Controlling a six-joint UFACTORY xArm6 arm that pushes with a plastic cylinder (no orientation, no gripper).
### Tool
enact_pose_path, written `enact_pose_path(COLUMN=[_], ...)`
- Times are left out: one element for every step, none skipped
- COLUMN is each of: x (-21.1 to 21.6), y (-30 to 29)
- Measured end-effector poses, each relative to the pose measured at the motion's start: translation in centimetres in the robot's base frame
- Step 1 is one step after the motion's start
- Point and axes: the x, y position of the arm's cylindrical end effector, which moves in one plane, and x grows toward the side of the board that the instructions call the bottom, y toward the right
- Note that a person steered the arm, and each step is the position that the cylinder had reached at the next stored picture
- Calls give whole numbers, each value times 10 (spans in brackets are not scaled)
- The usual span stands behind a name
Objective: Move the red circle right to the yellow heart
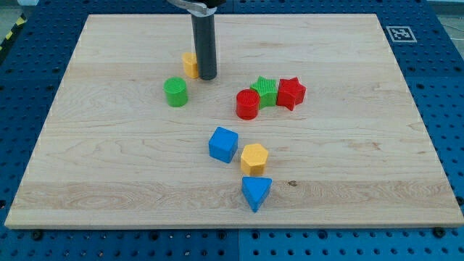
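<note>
The red circle [247, 104] stands right of the board's middle, touching a green star [265, 91] at its upper right. The yellow heart [190, 64] lies near the view's top, partly hidden behind my rod. My tip [207, 77] rests on the board against the heart's right side, up and to the left of the red circle.
A red star [291, 93] sits right of the green star. A green circle [175, 93] stands below the heart. A blue cube [223, 144], a yellow hexagon [254, 158] and a blue triangle [257, 193] form a line toward the view's bottom. The wooden board [109, 167] ends at blue pegboard.
</note>
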Motion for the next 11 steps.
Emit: enact_pose_path(x=[0,16,49,83,114,121,120,109,97,76,61], y=[33,36,12,11,27,59,75,78,68,65,65])
